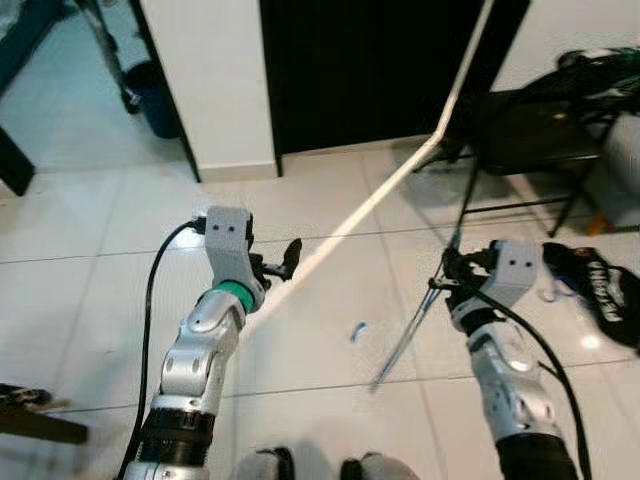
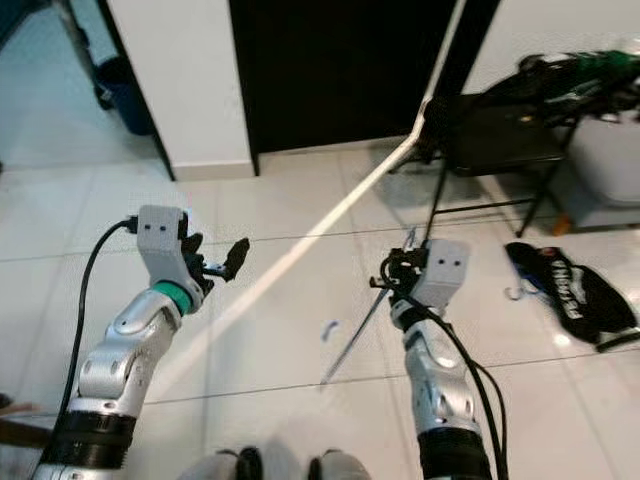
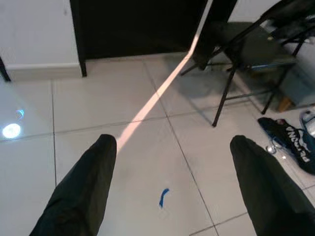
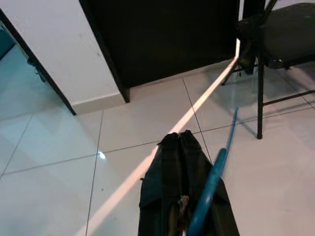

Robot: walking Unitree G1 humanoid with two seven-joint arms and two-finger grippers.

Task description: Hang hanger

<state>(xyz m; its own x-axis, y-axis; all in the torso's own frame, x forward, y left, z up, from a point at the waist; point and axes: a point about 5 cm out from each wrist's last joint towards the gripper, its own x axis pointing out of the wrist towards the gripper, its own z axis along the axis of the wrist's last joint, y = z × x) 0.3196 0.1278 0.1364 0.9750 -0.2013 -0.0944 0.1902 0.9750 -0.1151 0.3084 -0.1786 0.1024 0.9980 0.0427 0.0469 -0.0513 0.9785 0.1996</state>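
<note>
My right gripper point(image 1: 447, 272) is held out over the tiled floor, shut on a thin blue hanger point(image 1: 415, 320). The hanger slants from above the fingers down toward the floor. In the right wrist view the blue hanger point(image 4: 212, 179) runs along the closed black fingers point(image 4: 172, 162). My left gripper point(image 1: 287, 258) is raised at about the same height to the left, open, with nothing between its fingers point(image 3: 91, 182). No rail or hook for hanging can be made out.
A dark doorway point(image 1: 360, 70) lies ahead, with a white wall pillar point(image 1: 210, 80) to its left. A black folding chair point(image 1: 530, 130) stands at the right. A black bag point(image 1: 605, 290) lies on the floor by it. A small blue scrap point(image 1: 358, 331) lies on the tiles.
</note>
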